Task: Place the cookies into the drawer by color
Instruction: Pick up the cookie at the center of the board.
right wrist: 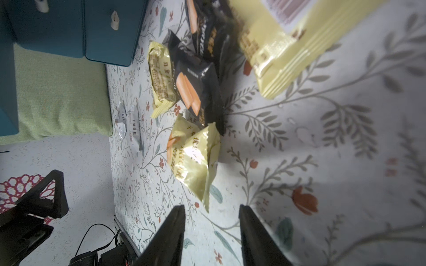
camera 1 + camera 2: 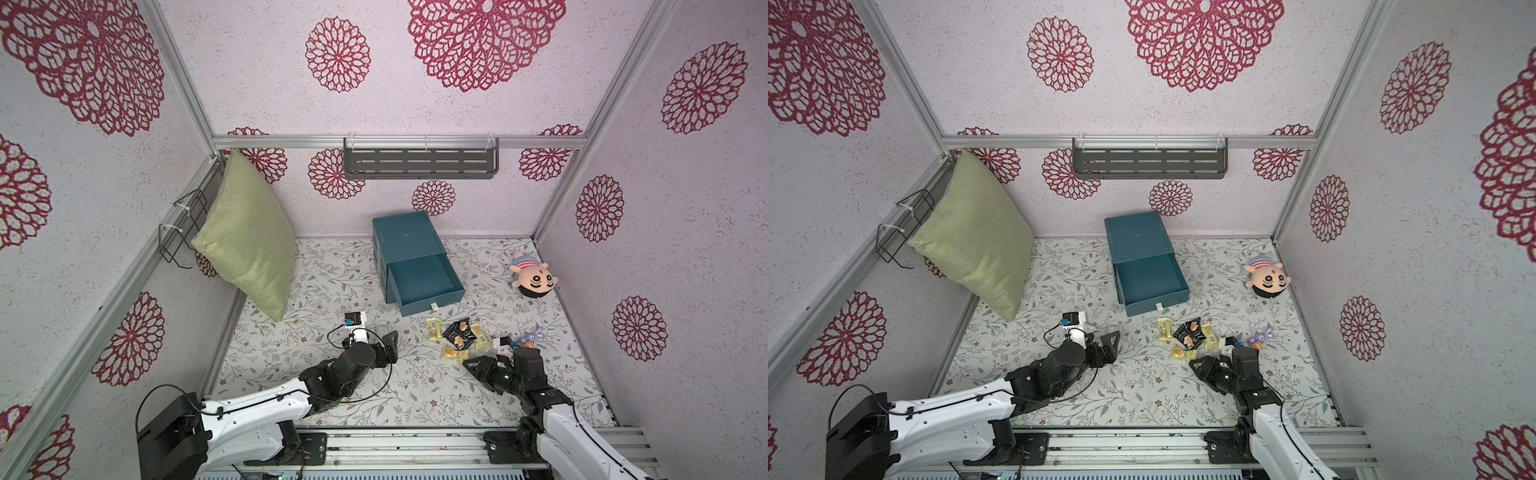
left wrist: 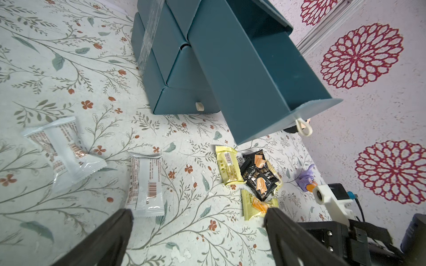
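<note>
Cookies: whitish pair (image 3: 147, 184) left, by left gripper (image 3: 198, 214), jaws wide apart, empty; yellow-black cluster (image 2: 455, 332) right, on floral mat (image 2: 415, 395) before drawer (image 2: 405, 235), top one pulled out. Right gripper (image 1: 212, 207) jaws apart, yellow packet (image 1: 196, 161) crimped tail at gap, unclamped. Risk: slick film may slip from edge pinch; touching black packet (image 1: 198, 87) may drag along. Wrappers glossy, crinkly, pillowy; drawer smooth, boxy.

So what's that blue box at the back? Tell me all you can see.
It is a small dark teal chest of three stacked drawers, plastic-looking, standing upright on the floral cloth near the back wall. Its top drawer is pulled far out and looks empty; the two lower ones are shut. Each front has a white pull tab. A clear tape strip runs over its side. Only the cloth touches it.
</note>
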Controlling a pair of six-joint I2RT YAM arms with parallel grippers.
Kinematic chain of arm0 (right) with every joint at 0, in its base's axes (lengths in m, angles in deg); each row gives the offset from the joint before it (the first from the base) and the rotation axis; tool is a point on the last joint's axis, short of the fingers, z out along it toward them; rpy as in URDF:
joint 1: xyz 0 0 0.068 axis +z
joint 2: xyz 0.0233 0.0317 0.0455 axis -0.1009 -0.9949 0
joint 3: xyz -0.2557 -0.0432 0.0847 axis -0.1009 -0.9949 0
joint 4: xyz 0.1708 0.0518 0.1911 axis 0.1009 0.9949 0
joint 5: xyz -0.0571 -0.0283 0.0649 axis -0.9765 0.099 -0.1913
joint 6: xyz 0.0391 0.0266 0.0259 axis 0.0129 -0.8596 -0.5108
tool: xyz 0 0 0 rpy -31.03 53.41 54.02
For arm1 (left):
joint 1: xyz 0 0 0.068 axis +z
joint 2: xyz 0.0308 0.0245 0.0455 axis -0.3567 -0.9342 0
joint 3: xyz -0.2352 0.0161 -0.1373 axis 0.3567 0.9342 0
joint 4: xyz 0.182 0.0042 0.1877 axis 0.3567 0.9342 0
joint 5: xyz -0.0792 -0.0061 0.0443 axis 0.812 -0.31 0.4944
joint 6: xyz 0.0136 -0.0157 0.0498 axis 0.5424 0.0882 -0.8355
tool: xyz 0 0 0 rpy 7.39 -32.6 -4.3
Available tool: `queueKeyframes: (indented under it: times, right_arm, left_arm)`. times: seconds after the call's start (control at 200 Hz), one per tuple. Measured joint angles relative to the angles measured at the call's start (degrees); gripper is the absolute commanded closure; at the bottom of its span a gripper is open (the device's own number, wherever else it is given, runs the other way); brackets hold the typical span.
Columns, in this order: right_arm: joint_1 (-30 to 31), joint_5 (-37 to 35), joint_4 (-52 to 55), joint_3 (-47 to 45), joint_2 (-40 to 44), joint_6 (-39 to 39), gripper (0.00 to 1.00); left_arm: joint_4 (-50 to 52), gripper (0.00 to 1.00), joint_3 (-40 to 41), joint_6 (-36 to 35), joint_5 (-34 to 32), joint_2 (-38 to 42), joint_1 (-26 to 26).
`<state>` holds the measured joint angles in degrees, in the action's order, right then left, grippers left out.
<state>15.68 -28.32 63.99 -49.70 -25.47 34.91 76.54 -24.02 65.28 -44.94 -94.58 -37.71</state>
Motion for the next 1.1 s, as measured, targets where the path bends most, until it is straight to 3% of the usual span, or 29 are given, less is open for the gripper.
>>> queueKeyframes:
  times: [0.385,0.785,0.941,1.066,1.101]
  right_arm:
    - [-0.2,-0.1,-9.0,3.0,-12.1,0.9,0.65]
    - [-0.3,0.0,-13.2,3.1,-14.4,0.9,0.70]
    - [-0.3,0.0,-13.9,3.2,-14.6,1.0,0.83]
    - [-0.3,0.1,-14.0,3.3,-14.6,0.5,1.00]
    - [-0.3,0.1,-13.9,3.3,-14.4,0.6,1.00]
  left_arm:
    - [-1.8,0.03,-0.3,0.0,0.9,-2.3,0.0]
    - [-3.4,0.03,-0.3,0.1,1.2,-3.3,0.0]
    - [-3.4,0.03,-0.3,0.1,1.2,-3.4,0.0]
    - [-3.3,0.03,-0.3,0.1,1.1,-3.4,0.0]
    - [-3.3,0.03,-0.3,0.1,1.0,-3.4,0.0]
